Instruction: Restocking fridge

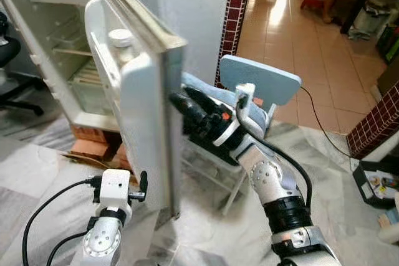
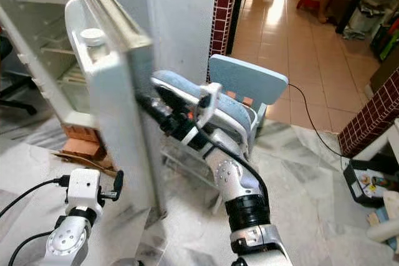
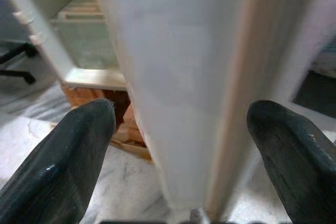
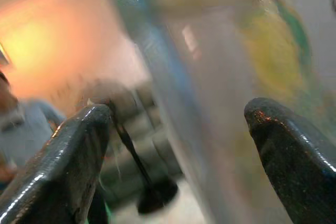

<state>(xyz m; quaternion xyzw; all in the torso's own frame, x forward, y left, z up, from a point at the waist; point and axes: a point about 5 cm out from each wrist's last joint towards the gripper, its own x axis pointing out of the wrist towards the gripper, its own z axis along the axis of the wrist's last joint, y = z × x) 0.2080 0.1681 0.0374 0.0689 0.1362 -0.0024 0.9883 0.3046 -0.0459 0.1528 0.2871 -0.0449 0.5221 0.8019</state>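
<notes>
Your right gripper [image 1: 177,101], fingers spread w/ nothing between, presses the white fridge door's [image 1: 140,116] outer face to swing it, while your left gripper [image 3: 178,145], also spread, straddles its edge.

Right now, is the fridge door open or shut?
Open: the fridge door stands swung out edge-on, its bottle and the inner shelves exposed.

One fridge [image 1: 75,60], one bottle [image 1: 121,40], one chair [image 1: 259,82], two claws [image 3: 178,145].
</notes>
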